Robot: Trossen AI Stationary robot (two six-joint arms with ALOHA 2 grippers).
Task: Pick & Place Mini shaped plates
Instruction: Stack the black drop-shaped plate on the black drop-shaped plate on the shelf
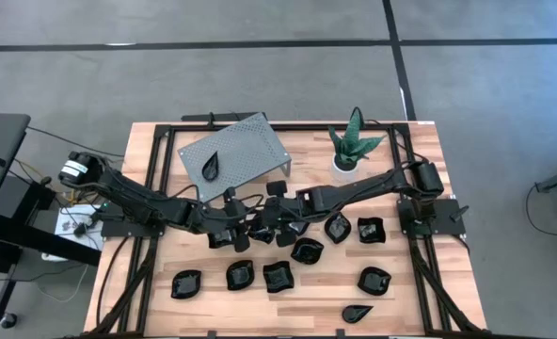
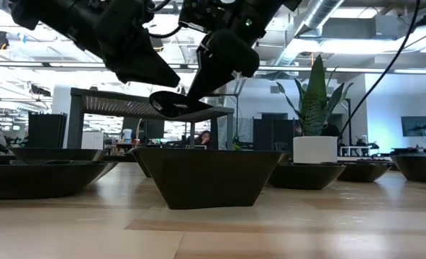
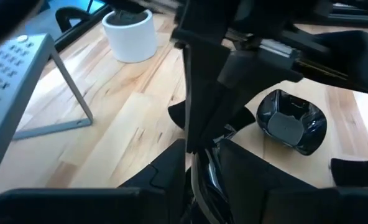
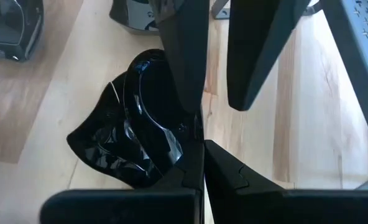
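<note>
Table: pale wooden top in a black frame, filling the middle of the high view.
Right gripper: at the end of the arm that runs in from the right edge to the table's centre. Its fingers are clenched on the rim of one black plate.
Held plate: glossy and black with a wavy edge. In the low view it hangs clear of the table in the upper middle of the frame, at the tips of both grippers and roughly level.
Left gripper: reaches in from the left edge and meets the right gripper at the centre. Its fingers stand apart with the held plate's edge showing between them. One finger lies against the held plate; a grasp cannot be made out.
Stand: grey perforated metal, in the upper middle of the high view, behind the grippers.
Plate on the stand: teardrop shaped, on the stand's left part.
Plant: green and spiky in a white pot, upper right of centre, just right of the stand.
Plates on the table: three in a row at lower centre, one just above them to the right, two side by side right of centre under the right arm, and one at lower right.
Teardrop plate: alone at the lower edge, right of centre.
Nearest plate: fills the centre of the low view, upright on the wood, below the held plate.
</note>
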